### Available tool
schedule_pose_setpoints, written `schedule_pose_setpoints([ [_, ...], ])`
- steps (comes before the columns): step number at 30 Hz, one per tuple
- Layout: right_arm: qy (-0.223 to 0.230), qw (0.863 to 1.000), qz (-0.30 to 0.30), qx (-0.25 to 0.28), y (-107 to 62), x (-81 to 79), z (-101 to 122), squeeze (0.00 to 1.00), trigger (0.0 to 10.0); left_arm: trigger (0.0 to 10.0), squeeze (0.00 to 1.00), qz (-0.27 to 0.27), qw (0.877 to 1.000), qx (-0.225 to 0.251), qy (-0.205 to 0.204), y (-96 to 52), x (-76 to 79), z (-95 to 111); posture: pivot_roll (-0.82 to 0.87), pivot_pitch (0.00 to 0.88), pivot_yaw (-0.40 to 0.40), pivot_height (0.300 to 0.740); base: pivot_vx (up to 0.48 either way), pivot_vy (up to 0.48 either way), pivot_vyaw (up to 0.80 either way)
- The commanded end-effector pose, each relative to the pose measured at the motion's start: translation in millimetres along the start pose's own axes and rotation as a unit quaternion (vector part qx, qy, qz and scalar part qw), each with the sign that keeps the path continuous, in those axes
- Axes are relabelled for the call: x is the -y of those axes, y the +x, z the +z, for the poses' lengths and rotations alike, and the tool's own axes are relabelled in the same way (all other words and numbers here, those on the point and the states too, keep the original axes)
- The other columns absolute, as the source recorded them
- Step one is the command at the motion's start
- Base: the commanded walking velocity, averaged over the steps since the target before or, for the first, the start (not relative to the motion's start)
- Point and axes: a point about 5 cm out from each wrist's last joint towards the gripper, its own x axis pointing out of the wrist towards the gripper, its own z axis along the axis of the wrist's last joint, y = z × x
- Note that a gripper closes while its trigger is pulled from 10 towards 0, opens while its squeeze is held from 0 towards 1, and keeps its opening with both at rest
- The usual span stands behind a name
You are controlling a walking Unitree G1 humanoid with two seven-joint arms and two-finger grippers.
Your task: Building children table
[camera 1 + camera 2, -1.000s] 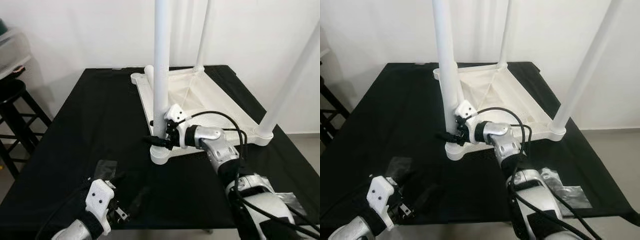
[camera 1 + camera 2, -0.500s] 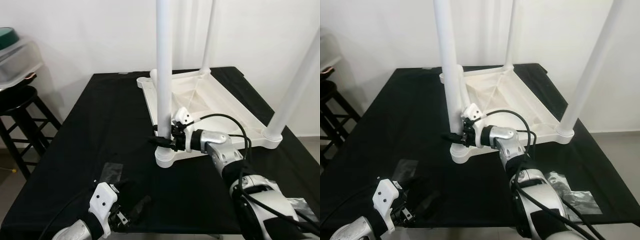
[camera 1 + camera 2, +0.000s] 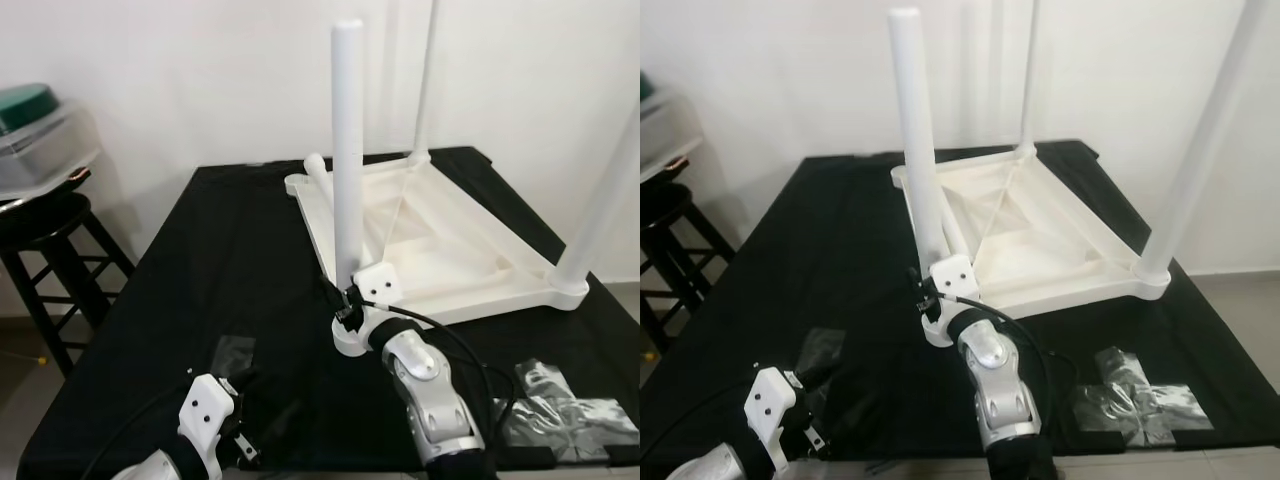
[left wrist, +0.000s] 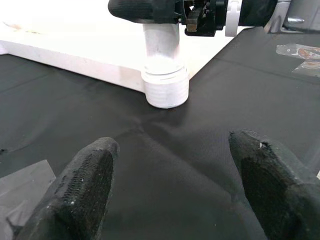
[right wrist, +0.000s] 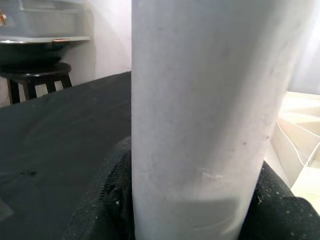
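A white children's table (image 3: 470, 300) lies upside down on a black-clothed worktable (image 3: 220, 260). Three white legs stand up from it: a near one (image 3: 347, 150), a far one (image 3: 425, 90) and one at the right (image 3: 605, 210). My right gripper (image 3: 342, 307) is shut on the near leg just above its socket (image 4: 164, 86). The right wrist view has the leg (image 5: 200, 110) held between the black fingers (image 5: 107, 200). My left gripper (image 4: 175, 185) hovers low over the cloth at the front left, open, with nothing between its fingers (image 4: 85, 185).
Crumpled clear plastic bags (image 3: 555, 410) lie at the front right and another clear bag (image 3: 232, 352) lies by my left gripper. A black stool (image 3: 50, 215) and a plastic box with a green lid (image 3: 40, 130) stand to the left. A white wall is behind.
The whole picture has shifted, so the camera has tilted up and turned left. My right gripper has now turned at the near leg's base. The left gripper stays low at the front left.
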Motion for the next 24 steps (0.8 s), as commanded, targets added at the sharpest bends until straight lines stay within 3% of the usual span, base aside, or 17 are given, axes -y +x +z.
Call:
schedule_pose_setpoints([
  [1, -0.028, 0.999, 0.001, -0.040, 0.1, 6.0, -10, 0.00, 10.0, 10.0, 0.00, 0.009, 1.000, 0.002, 0.001, -1.1, -0.7, -1, -0.06, 0.000, 0.039, 0.740, 0.000, 0.000, 0.00],
  [2, -0.031, 0.999, 0.010, -0.043, 0.8, 7.9, -4, 1.00, 10.0, 10.0, 0.00, 0.014, 1.000, 0.006, 0.000, -0.8, -0.6, 0, -0.05, 0.000, 0.041, 0.740, 0.000, 0.000, 0.00],
  [6, -0.031, 0.999, 0.024, -0.033, 3.5, 13.2, 7, 1.00, 10.0, 10.0, 0.00, 0.019, 1.000, 0.010, -0.002, -0.3, -0.3, 1, -0.05, 0.000, 0.041, 0.740, 0.000, 0.000, 0.00],
  [7, -0.024, 0.997, 0.070, -0.014, 9.6, 14.5, 16, 1.00, 10.0, 10.0, 0.00, 0.017, 1.000, 0.010, -0.002, 0.5, 0.1, 1, -0.05, 0.000, 0.041, 0.740, 0.000, 0.000, 0.00],
  [8, -0.021, 0.985, 0.172, 0.012, 15.5, 13.6, 27, 0.82, 10.0, 10.0, 0.00, 0.013, 1.000, 0.011, -0.002, 1.4, 0.5, 1, -0.05, 0.000, 0.047, 0.740, 0.000, 0.000, 0.00],
  [10, -0.022, 0.958, 0.285, 0.038, 18.2, 14.0, 38, 0.82, 10.0, 10.0, 0.00, 0.010, 1.000, 0.011, -0.003, 2.8, 0.9, 2, -0.05, 0.000, 0.046, 0.740, 0.000, 0.000, 0.00],
  [11, -0.033, 0.951, 0.305, 0.039, 19.0, 15.6, 40, 0.00, 10.0, 10.0, 0.00, 0.010, 1.000, 0.011, -0.003, 3.1, 0.9, 2, -0.05, 0.000, 0.046, 0.740, 0.000, 0.000, 0.00],
  [14, -0.060, 0.935, 0.348, 0.018, 32.1, 22.7, 42, 0.00, 10.0, 10.0, 0.00, 0.010, 1.000, 0.011, -0.002, 3.8, 0.0, 2, -0.04, 0.000, 0.043, 0.740, 0.000, 0.000, 0.00],
  [20, -0.027, 0.917, 0.397, -0.003, 43.2, 22.1, 49, 0.00, 10.0, 10.0, 0.00, 0.012, 1.000, 0.012, 0.001, 4.7, -0.9, 2, -0.03, 0.000, 0.039, 0.740, 0.000, 0.000, 0.00],
  [21, -0.015, 0.915, 0.404, -0.006, 46.2, 23.0, 50, 0.00, 1.1, 10.0, 0.00, 0.012, 1.000, 0.012, 0.001, 5.2, -0.8, 2, -0.02, 0.000, 0.036, 0.740, 0.000, 0.000, 0.00],
  [22, -0.015, 0.915, 0.404, -0.006, 46.2, 23.0, 50, 0.00, 1.1, 10.0, 0.00, 0.012, 1.000, 0.012, 0.001, 5.2, -0.8, 2, -0.02, 0.000, 0.036, 0.740, 0.000, 0.000, 0.00],
  [23, -0.006, 0.911, 0.411, -0.013, 47.7, 23.8, 49, 0.00, 0.0, 10.0, 0.00, 0.012, 1.000, 0.011, 0.001, 5.5, -0.6, 2, -0.02, 0.000, 0.036, 0.740, 0.000, 0.000, 0.00],
  [24, -0.009, 0.908, 0.418, -0.021, 48.7, 24.8, 47, 0.00, 0.0, 10.0, 0.00, 0.011, 1.000, 0.011, 0.002, 5.6, -0.3, 2, -0.02, 0.000, 0.037, 0.740, 0.000, 0.000, 0.00],
])
